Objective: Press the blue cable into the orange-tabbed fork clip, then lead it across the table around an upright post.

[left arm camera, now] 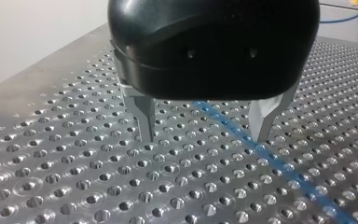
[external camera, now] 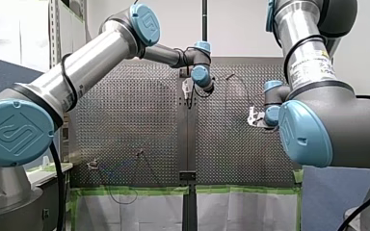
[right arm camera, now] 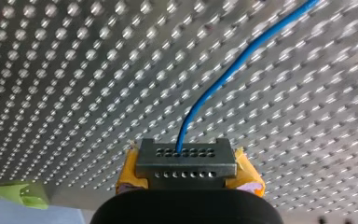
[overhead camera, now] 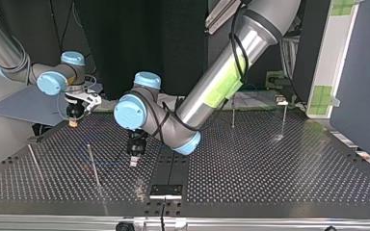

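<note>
Only the right wrist view shows my right pincer clamped shut on the blue cable, which arcs ahead over the perforated table. In the top view an upright post stands between my pincers. My left pincer gapes wide and holds nothing; the cable lies on the table under that gap, close to one finger.

Gripper with yellow pads clamps the cable; the blue cable curves away ahead over the perforated table; green tape lies beside the gripper.
</note>
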